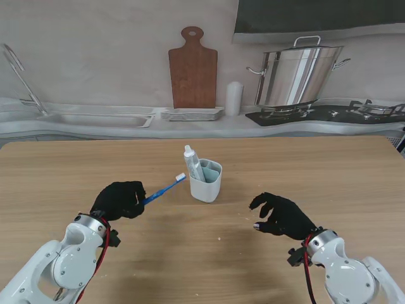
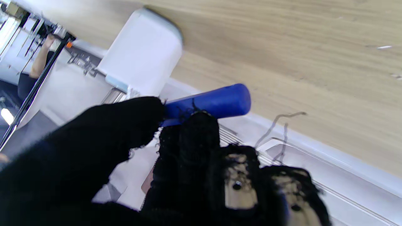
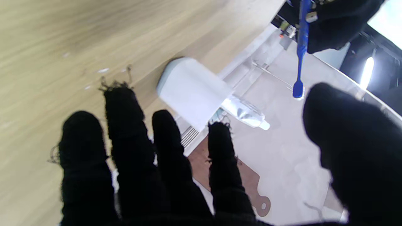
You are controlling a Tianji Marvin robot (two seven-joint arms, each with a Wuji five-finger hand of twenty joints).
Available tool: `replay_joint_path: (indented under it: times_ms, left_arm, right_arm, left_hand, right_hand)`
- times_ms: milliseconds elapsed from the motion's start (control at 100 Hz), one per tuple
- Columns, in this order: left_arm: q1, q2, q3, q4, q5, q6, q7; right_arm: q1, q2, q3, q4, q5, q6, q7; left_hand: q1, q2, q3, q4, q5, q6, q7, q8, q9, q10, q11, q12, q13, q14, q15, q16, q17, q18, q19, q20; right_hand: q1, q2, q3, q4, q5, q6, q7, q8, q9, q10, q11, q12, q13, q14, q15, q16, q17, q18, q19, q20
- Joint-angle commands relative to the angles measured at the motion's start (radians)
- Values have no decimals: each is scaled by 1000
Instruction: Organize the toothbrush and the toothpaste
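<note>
Left hand point(image 1: 118, 199) is clenched around the blue toothbrush point(image 1: 163, 189), gripping it by the handle end, bristle head pointing up and away towards the holder cup point(image 1: 206, 180) and stopping just short of its rim, clear of the table point(image 1: 329, 171). The toothpaste tube point(image 1: 192, 163) already stands upright in the cup's left side, cap on top, so the open pocket looks to be the one on the right. To land this well, I'd say the brush wants tipping upright over that free pocket, well clear of the tube, then a gentle lowering before the fingers let go; a knock could tip the light cup. Right hand point(image 1: 282, 215) hovers over the wood near me, fingers spread, holding nothing, well placed to steady the cup if needed. The cup is smooth, pale grey-blue plastic with rounded corners; the tube silvery and creased; the brush handle slim, glossy, rounded at its end; the tabletop matt, light wood grain
</note>
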Motion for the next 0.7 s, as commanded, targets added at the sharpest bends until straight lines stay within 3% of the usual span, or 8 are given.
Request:
replay_joint_path:
  times_ms: [0,210,370,690]
  left_arm:
    - [15,-17,3,-39,-19,-1,4]
    - [43,-31,7,-96,-86,-6,39]
    - [61,-42,14,-121,-127,-23,76]
    - [80,-57,30,-149,-223,-51,108]
  right_arm:
    - [3,-6,-18,-23,-16,5,6]
    - [53,-3,-72,-43,3,44,29]
    - [88,-11,-120,-59,-3,68,-7]
    - [159,-31,-222,-62,-23,103,-97]
  left_hand:
    - [72,46,47,78,4,-63,43,9,53,81,10,25,27,-30,48,-7,26,-57,225,-5]
    - [76,40,49,68,6,-60,42,8,54,84,8,26,27,-26,46,-3,26,-50,228,-6]
    - [77,32,56,62,15,-55,38,6,59,89,8,27,27,-14,47,2,26,-44,234,-6]
    - [82,27,65,50,18,-51,34,9,57,100,9,33,27,-1,51,5,27,-33,235,-1]
  right_hand:
    - [23,-133,11,-84,-213,-12,50,23,-136,-41,78,42,-45,-56,57,32,-23,-49,46,29]
    - [31,-239,63,-124,-304,35,73,17,-183,-62,137,63,-48,-102,114,43,-6,-100,71,51]
    - [40,-293,102,-141,-345,43,96,17,-191,-76,194,84,-33,-136,164,51,25,-134,94,57]
    - [53,-329,141,-152,-414,41,134,19,-258,-39,259,107,-26,-180,224,55,49,-173,122,53]
